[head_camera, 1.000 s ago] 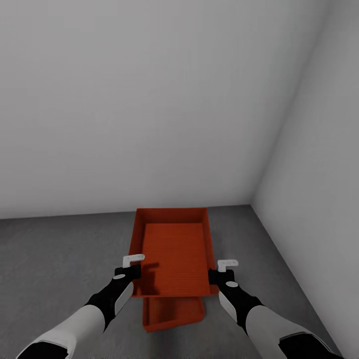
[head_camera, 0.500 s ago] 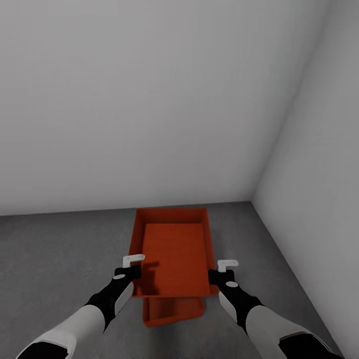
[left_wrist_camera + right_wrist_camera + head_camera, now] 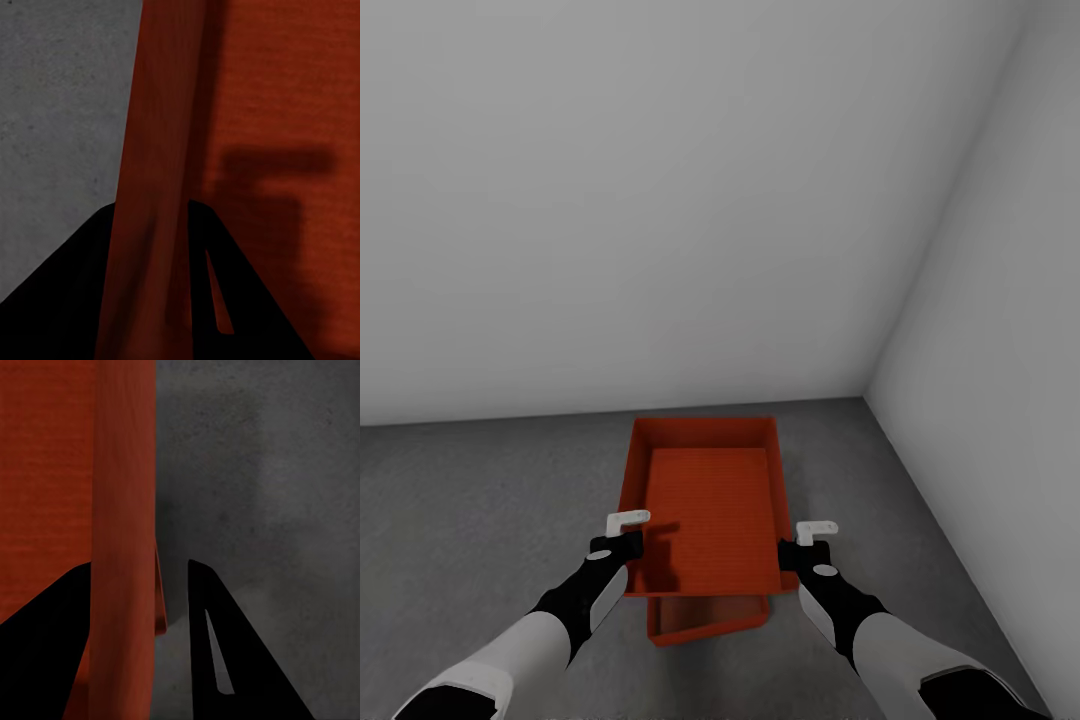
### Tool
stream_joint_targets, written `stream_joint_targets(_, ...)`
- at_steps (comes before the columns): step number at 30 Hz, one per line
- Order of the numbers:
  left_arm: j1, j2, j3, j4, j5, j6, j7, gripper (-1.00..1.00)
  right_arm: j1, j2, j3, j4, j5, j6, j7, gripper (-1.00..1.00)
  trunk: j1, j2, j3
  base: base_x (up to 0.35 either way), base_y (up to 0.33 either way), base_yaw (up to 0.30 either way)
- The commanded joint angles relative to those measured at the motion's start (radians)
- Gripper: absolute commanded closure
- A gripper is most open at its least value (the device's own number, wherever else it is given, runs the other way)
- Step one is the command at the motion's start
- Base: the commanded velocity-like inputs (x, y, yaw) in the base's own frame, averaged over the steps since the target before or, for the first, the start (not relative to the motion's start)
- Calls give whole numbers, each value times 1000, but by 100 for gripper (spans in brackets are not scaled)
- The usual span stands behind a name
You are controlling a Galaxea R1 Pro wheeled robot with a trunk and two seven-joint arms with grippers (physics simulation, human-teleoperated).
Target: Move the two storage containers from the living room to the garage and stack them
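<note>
While clamped between both claws, left claw [image 3: 622, 537] and right claw [image 3: 807, 545], upper container [image 3: 705, 500] above lower container [image 3: 705, 620].

Orange-red storage containers [image 3: 705, 500], speckled dark grey floor [image 3: 480, 520], plain white walls [image 3: 660, 200].

the upper bin [image 3: 705, 500] looks like matt orange-red plastic, its bottom faintly ribbed and its walls smooth; the lower bin [image 3: 705, 618] seems the same stuff, though little of it shows. the floor [image 3: 470, 510] is rough, speckled grey concrete, dull throughout. the walls [image 3: 660, 200] are plain, smooth, matt white. the fingers [image 3: 52, 300] read as flat black, without shine.
</note>
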Motion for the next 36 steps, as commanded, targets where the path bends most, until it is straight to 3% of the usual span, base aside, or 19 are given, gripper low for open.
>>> stream_joint_targets(1, -1, 11, 7, -5, -14, -47, 13, 100, 0, -1, 8, 4, -17, -5, -5, 100, 0, -2, -3, 0, 0, 0)
stream_joint_targets(36, -1, 9, 8, -3, -16, -47, 13, 100, 0, -1, 8, 4, -17, -5, -5, 100, 0, -2, -59, 0, 0, 0)
